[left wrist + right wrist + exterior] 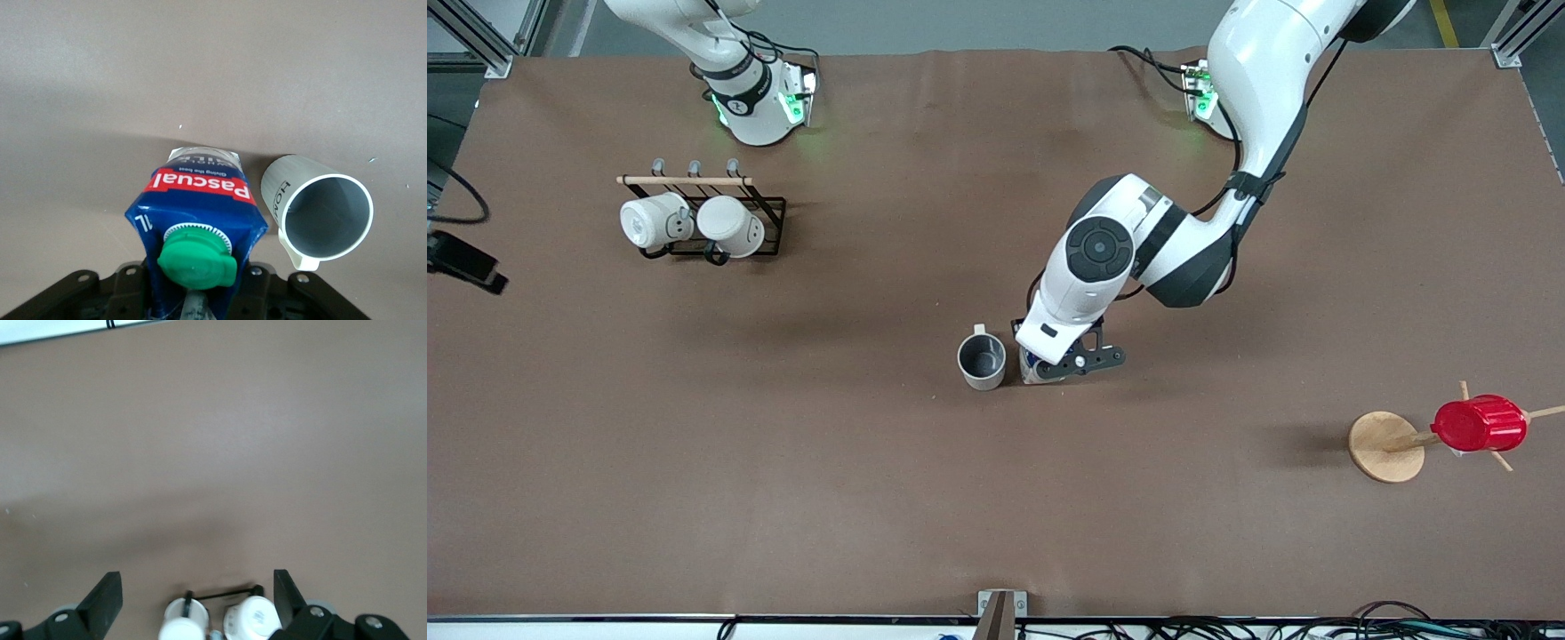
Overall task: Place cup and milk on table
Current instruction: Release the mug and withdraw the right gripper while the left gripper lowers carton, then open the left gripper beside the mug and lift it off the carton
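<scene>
1 cup, 1 milk

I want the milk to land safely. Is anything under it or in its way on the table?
Nothing visible is in its way. The left end effector holds the Pascual milk carton upright at the brown table, close beside the grey cup, which stands toward the right arm's end; I cannot tell if they touch.

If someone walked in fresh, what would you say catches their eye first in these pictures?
Probably the left gripper down at mid-table, its jaws around the milk, which stands right beside the grey cup. Next, the red ribbed cup on a wooden stand toward the left arm's end. The right gripper is moving, open, over the rack holding two white mugs.
</scene>
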Controlling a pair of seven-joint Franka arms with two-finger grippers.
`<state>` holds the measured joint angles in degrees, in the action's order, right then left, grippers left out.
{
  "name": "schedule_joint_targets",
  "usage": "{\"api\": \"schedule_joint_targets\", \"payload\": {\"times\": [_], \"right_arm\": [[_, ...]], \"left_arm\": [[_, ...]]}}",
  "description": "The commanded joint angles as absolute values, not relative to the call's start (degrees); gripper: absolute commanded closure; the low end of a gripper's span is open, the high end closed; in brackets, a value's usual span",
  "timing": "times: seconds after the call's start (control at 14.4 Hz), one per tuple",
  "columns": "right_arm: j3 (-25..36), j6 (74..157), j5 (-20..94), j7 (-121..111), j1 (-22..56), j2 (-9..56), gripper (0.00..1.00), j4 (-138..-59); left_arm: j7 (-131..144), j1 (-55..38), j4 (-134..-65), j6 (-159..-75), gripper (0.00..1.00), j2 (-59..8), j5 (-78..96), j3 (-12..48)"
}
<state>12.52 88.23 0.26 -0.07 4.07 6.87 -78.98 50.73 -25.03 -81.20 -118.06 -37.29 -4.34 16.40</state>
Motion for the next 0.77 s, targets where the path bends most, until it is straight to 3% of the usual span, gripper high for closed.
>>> {"api": "schedule_joint_targets", "payload": {"times": [0.0, 0.07, 0.14, 0.21, 0.7], "right_arm": [[11.51, 88.51, 3.85, -7.98, 0.45, 5.89, 0.0, -81.65], [11.51, 88.33, 3.95, -8.78, -0.43, 5.89, 0.0, -81.65], [11.51, 88.24, 3.96, -9.14, -1.22, 5.89, 0.0, -81.56], [11.51, 88.24, 3.96, -11.32, -2.19, 5.89, 0.0, -81.56], [11.16, 87.1, 1.85, -9.69, -2.81, 5.89, 0.0, -80.25]], "left_arm": [[52.12, -26.1, -79.28, -119.36, 0.25, -39.63, -8.33, 16.08], [52.12, -26.1, -79.36, -119.36, 0.22, -39.64, -9.39, 16.17], [52.12, -26.02, -79.54, -119.36, 0.06, -39.64, -9.58, 16.17], [52.12, -25.93, -79.54, -119.27, 0.0, -39.55, -9.67, 16.17], [51.42, -24.53, -79.19, -114.01, 0.0, -32.27, -10.02, 16.0]]}}
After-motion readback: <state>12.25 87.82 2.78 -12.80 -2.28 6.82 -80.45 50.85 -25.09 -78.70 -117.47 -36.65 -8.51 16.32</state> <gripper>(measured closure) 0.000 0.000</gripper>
